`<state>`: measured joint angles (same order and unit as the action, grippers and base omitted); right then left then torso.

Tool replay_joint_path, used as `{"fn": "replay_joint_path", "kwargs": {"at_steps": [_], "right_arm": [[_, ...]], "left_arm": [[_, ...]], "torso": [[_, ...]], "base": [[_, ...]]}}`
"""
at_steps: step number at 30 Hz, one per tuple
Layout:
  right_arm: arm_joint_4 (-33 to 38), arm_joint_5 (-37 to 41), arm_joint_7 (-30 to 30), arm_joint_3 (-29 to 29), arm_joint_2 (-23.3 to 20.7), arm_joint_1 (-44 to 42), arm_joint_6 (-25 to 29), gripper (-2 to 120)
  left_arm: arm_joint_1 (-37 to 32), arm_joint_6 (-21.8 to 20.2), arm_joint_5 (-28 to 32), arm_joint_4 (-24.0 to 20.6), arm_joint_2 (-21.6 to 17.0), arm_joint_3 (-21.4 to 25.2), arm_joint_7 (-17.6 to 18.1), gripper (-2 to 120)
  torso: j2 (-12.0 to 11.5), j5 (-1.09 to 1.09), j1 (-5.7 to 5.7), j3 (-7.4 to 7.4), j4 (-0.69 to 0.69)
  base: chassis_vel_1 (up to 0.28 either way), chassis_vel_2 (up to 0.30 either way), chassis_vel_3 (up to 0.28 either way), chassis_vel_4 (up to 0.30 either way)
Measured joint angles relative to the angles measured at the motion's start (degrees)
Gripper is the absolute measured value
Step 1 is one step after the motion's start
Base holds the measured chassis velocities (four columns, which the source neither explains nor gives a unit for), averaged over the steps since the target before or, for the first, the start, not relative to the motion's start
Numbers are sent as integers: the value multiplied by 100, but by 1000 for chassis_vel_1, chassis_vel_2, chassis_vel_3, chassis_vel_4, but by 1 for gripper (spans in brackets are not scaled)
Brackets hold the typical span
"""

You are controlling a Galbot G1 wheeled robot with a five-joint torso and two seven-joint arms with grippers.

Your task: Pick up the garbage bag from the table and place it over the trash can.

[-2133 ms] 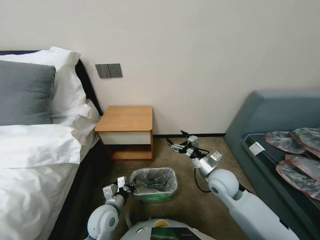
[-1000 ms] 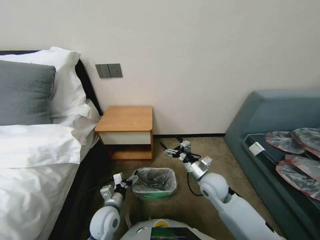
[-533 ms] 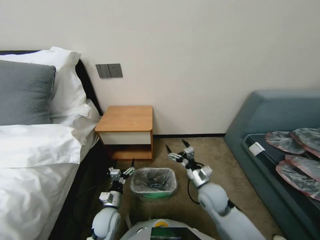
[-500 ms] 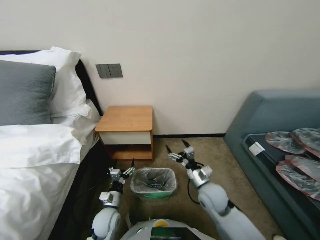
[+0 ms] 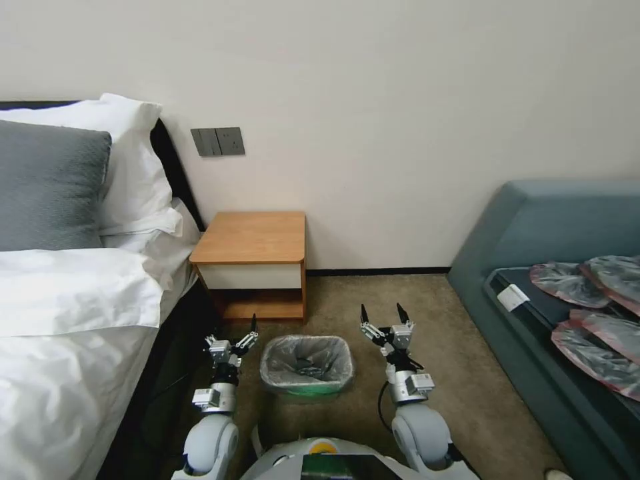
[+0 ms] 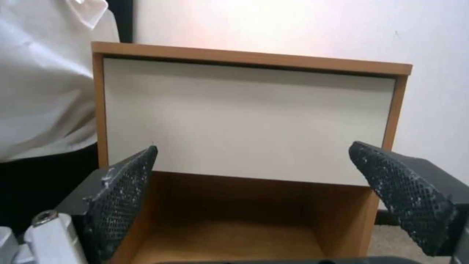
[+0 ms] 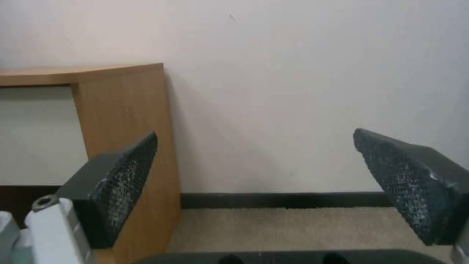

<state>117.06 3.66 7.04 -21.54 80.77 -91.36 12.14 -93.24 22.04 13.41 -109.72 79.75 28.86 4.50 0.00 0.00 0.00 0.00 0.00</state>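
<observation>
Crinkly grey plastic is what you notice first: the garbage bag (image 5: 307, 360) is lining the trash can (image 5: 308, 390), draped over its rim, with the bin's greenish lower body peeking out underneath. The can sits on the beige carpet (image 5: 460, 360) right in front of the robot's base, pretty much centred between the two arms.

Both arms are tucked in close and pointing forward. The left gripper (image 5: 235, 333) is just to the left of the can, fingers spread wide, nothing in them. The right gripper (image 5: 385, 318) is on the other side of the can, a bit farther forward, and it's also spread apart and empty. Neither one is touching the bag or the bin.

From the left wrist you can see the two dark textured fingers (image 6: 122, 198) framing the table (image 6: 249, 121), looking straight at its white drawer front and the open wooden shelf below. The right wrist cam has its fingers (image 7: 410, 183) wide apart too, facing the wall (image 7: 303, 91), with the table's side panel off at one edge.

Past the can, the table (image 5: 253, 263) stands against the wall, top bare. A bed (image 5: 73, 300) with white sheets sits to its left, and a blue-grey sofa (image 5: 533, 233) on the right has a few flat red-rimmed bags (image 5: 600, 313) lying on it.
</observation>
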Motion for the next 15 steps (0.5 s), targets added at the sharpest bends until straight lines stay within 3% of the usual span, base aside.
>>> {"fn": "replay_joint_path", "kwargs": {"at_steps": [15], "right_arm": [[-5,7,-63,-34,-9,17,3,100]], "left_arm": [[5,-74,48,-17,-7,5,-34,100]], "torso": [[0,0,0,0,0]], "base": [[0,0,0,0]]}}
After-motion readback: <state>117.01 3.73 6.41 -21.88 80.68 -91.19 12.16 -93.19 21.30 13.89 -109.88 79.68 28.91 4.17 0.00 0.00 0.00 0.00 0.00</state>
